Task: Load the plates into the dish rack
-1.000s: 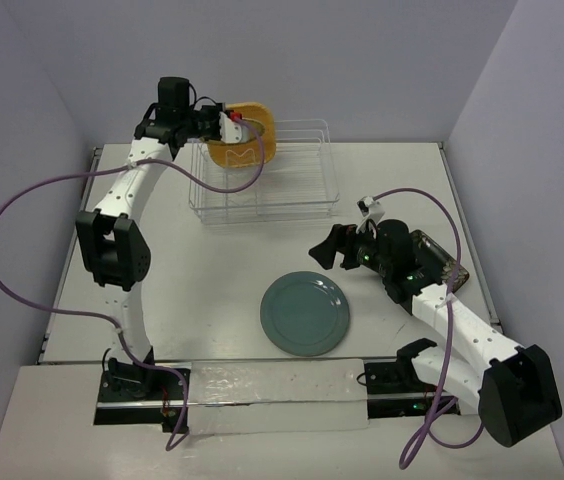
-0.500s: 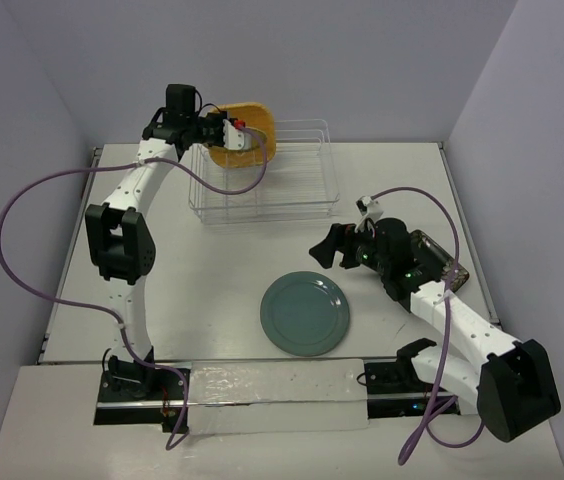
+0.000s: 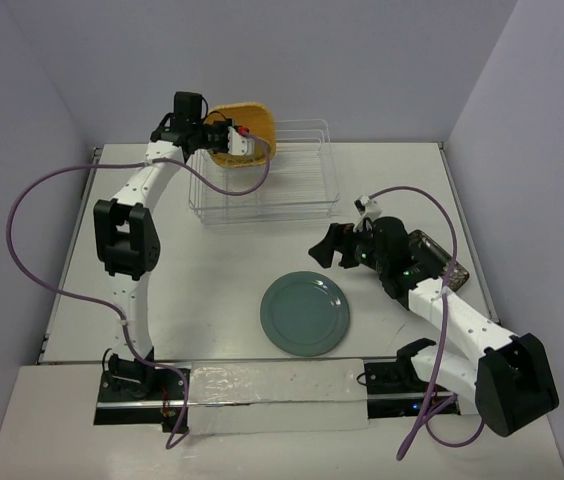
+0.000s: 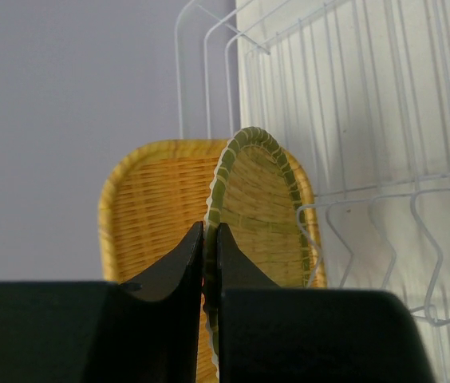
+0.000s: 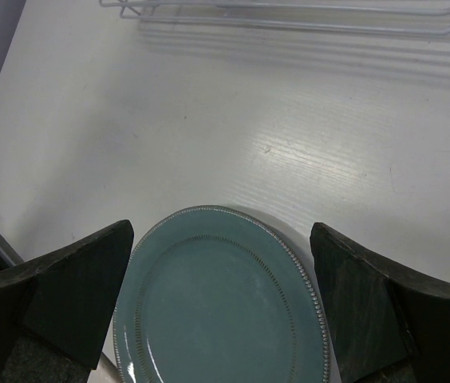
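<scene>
Altogether four plates [image 3: 305,312], one dish rack [image 3: 297,185]

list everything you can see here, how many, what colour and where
dish rack: 1, silvery-white wire, far middle of the table
woven plate: 1, orange-tan, upright at the rack's left end
small plate: 1, yellow with a green rim, upright beside the woven plate
round plate: 1, teal, flat on the table near the front
square plate: 1, dark and patterned, right side of the table, partly hidden
table: 1, white, under everything
cables: 2, purple, trailing at both sides
left gripper: shut on the small plate's rim
right gripper: open, empty, over the round plate's far edge
</scene>
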